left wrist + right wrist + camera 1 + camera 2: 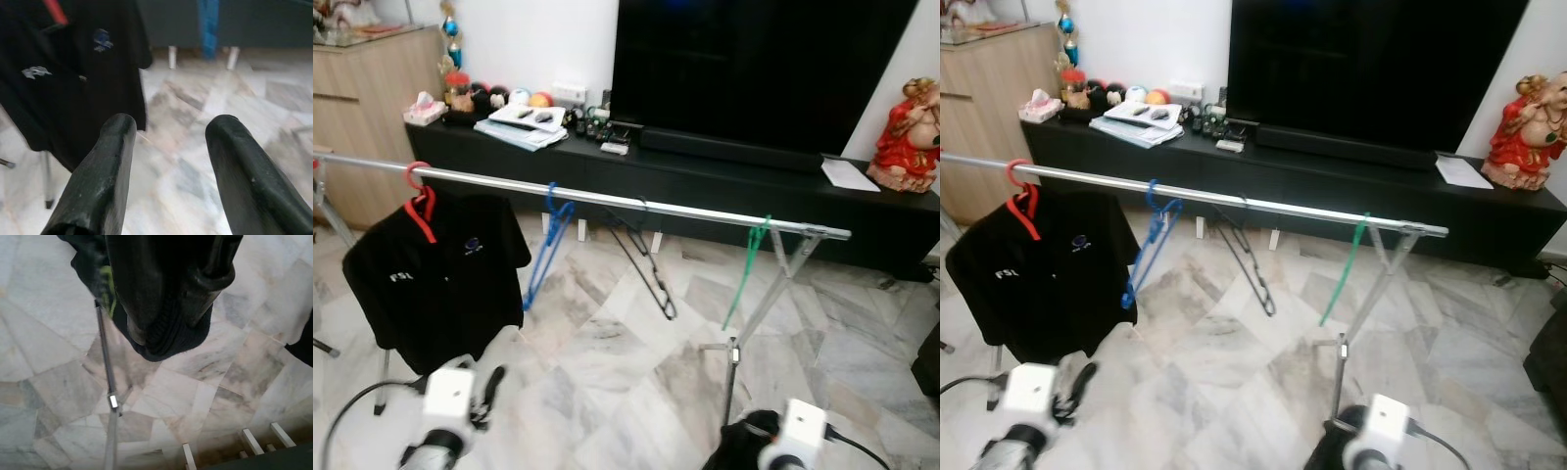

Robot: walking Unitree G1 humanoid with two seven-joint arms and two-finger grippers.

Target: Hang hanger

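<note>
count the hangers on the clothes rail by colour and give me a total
Red hanger, carrying the black shirt: 1
Blue hanger: 1
Black hanger: 1
Green hanger: 1
Total on the rail: 4

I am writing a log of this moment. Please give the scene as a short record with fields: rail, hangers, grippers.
rail: silver clothes rail across the room, before a black TV cabinet
hangers: red hanger carrying a black shirt; blue hanger, black hanger and green hanger bare
left gripper: open, low, facing the shirt
right gripper: shut on dark cloth, low near the rail's stand
</note>
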